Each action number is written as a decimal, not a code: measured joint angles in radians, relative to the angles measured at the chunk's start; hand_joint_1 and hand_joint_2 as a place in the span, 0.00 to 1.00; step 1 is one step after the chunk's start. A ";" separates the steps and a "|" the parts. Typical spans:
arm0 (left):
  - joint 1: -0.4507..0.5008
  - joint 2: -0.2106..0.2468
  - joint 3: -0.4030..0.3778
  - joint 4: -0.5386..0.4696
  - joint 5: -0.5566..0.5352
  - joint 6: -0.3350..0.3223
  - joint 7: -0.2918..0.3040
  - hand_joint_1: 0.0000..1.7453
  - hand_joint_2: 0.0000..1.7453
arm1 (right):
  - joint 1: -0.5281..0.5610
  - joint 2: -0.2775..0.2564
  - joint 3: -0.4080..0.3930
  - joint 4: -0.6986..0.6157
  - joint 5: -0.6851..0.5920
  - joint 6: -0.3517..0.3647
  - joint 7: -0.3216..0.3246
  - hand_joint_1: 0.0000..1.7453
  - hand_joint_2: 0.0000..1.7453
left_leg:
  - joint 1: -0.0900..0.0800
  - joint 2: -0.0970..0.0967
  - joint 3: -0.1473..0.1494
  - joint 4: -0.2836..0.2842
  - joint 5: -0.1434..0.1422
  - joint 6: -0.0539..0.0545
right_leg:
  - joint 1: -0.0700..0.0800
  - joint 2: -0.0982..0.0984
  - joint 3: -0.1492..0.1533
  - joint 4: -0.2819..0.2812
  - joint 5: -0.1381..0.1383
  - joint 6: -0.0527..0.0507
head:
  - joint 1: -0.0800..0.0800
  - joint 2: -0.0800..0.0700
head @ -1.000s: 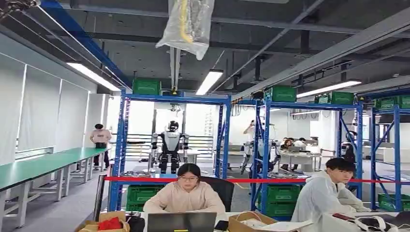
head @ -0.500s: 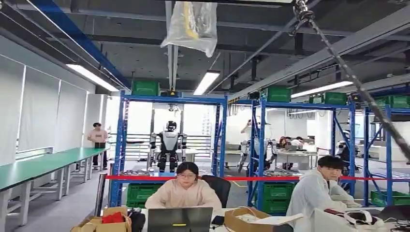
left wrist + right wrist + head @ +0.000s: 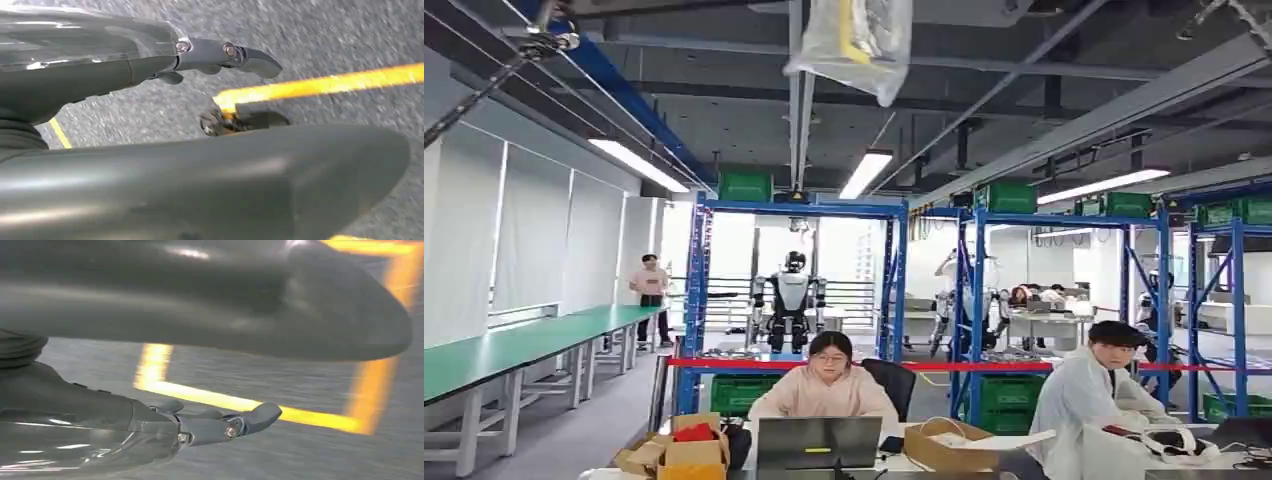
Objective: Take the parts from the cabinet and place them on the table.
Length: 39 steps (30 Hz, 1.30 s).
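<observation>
Several blue racks stand across the hall, the largest things ahead, with green bins on their top shelves and more green crates low down; what the bins hold cannot be made out. A long green desk runs along the left wall, with open floor between it and the racks. A red tape stretches across in front of the racks. Nearer, two people sit at a desk cut off by the lower edge, beside an open cardboard box holding something red. A clear bag hangs from the ceiling, its contents blurred. No cabinet or parts can be picked out.

The left robot hand hangs over grey floor with a yellow line, fingers apart and holding nothing. The right robot hand likewise hangs over floor with yellow lines, fingers apart, nothing in them.
</observation>
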 joint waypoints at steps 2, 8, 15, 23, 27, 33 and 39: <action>-0.002 0.001 -0.007 0.000 0.000 0.000 0.003 0.00 0.00 | 0.009 -0.003 -0.010 0.036 0.006 -0.015 0.063 0.00 0.00 | -0.002 0.001 -0.024 0.001 0.023 0.016 | -0.008 0.012 -0.013 0.056 -0.107 0.015 | -0.001 0.001; -0.007 0.006 -0.020 0.000 -0.001 0.000 0.007 0.00 0.00 | 0.031 0.001 -0.024 0.107 0.026 -0.023 0.246 0.00 0.00 | -0.012 0.001 -0.121 0.003 0.100 0.016 | -0.018 0.016 0.034 0.236 -0.151 0.023 | -0.001 0.000; -0.011 0.008 -0.028 0.000 0.000 0.000 0.010 0.00 0.00 | 0.029 0.005 -0.025 0.127 0.039 -0.010 0.312 0.00 0.00 | -0.004 -0.001 -0.171 -0.010 0.186 -0.019 | 0.002 0.030 0.270 -0.123 -0.134 -0.021 | 0.000 0.001; -0.003 0.010 -0.033 0.000 0.003 0.000 0.015 0.00 0.00 | 0.033 0.026 -0.031 0.136 0.042 -0.006 0.355 0.00 0.00 | -0.005 -0.001 -0.184 0.305 0.023 -0.024 | 0.009 0.008 0.105 -0.076 -0.041 -0.050 | 0.000 0.000; -0.008 0.010 -0.033 0.000 0.005 0.000 0.018 0.00 0.00 | 0.035 0.042 -0.031 0.139 0.056 0.004 0.372 0.00 0.00 | -0.008 -0.001 0.084 -0.042 -0.019 -0.014 | 0.015 0.007 0.034 -0.017 -0.025 -0.037 | -0.001 0.000; 0.002 0.006 -0.020 0.000 0.006 -0.003 0.056 0.00 0.00 | 0.041 0.055 -0.031 0.143 0.061 0.013 0.401 0.00 0.00 | -0.008 0.009 0.049 -0.039 0.010 0.023 | 0.000 0.016 -0.012 0.085 -0.095 0.003 | -0.001 0.000; 0.011 0.006 -0.005 0.000 0.006 0.005 0.079 0.00 1.00 | 0.046 0.056 -0.038 0.143 0.059 0.003 0.421 0.00 0.00 | -0.007 0.008 -0.002 -0.032 0.047 0.013 | -0.019 0.016 0.056 0.125 -0.120 0.020 | -0.001 0.000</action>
